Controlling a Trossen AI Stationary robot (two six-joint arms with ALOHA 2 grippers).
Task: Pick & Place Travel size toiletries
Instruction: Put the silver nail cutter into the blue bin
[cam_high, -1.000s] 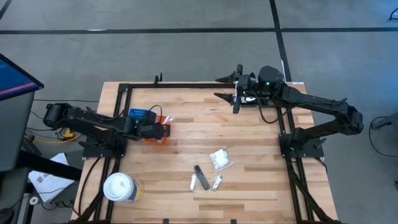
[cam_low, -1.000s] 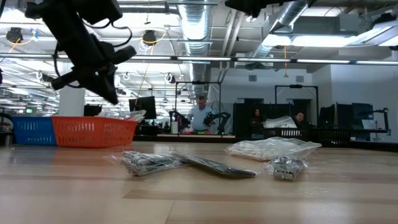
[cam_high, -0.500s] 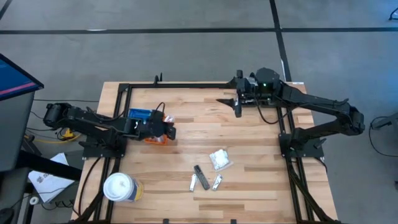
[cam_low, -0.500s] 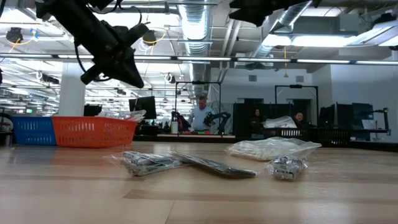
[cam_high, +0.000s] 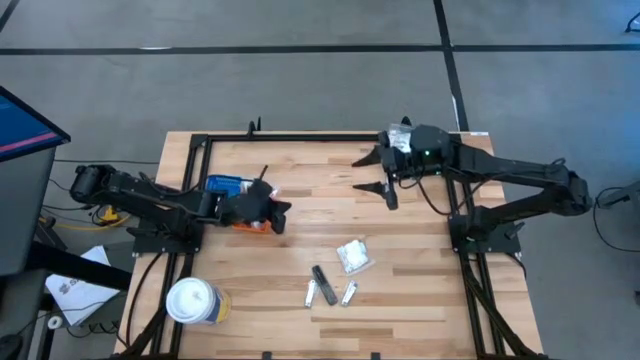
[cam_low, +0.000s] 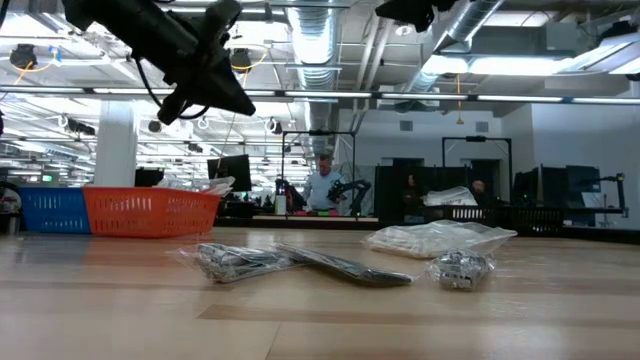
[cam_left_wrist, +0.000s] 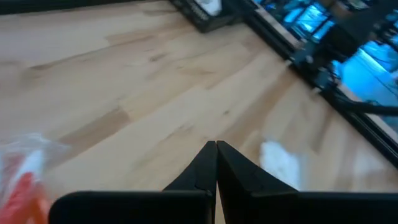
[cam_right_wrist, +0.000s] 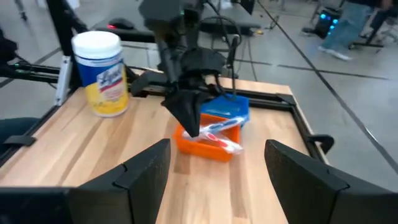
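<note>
Lower centre of the high view holds 1 clear packet (cam_high: 354, 257) and 3 short sticks (cam_high: 328, 288), while the left gripper (cam_high: 279, 214), pinched shut and empty, hangs by 2 trays (cam_high: 232, 190), the right gripper (cam_high: 381, 175) gapes empty, and tray contents stay unclear.

- Two trays (cam_high: 232, 190) sit side by side at the table's (cam_high: 300, 170) left side, a packet (cam_right_wrist: 214, 134) lying in the one nearer the centre.
- The left gripper (cam_high: 281, 214) hangs just beside those trays, toward the table's middle.
- A lidded cup (cam_high: 193, 300) stands at the front-left corner.
- Loose packets (cam_high: 354, 256) and flat sticks (cam_high: 323, 284) lie front of centre.
- The right gripper (cam_high: 378, 172) hovers over the back-right area.
</note>
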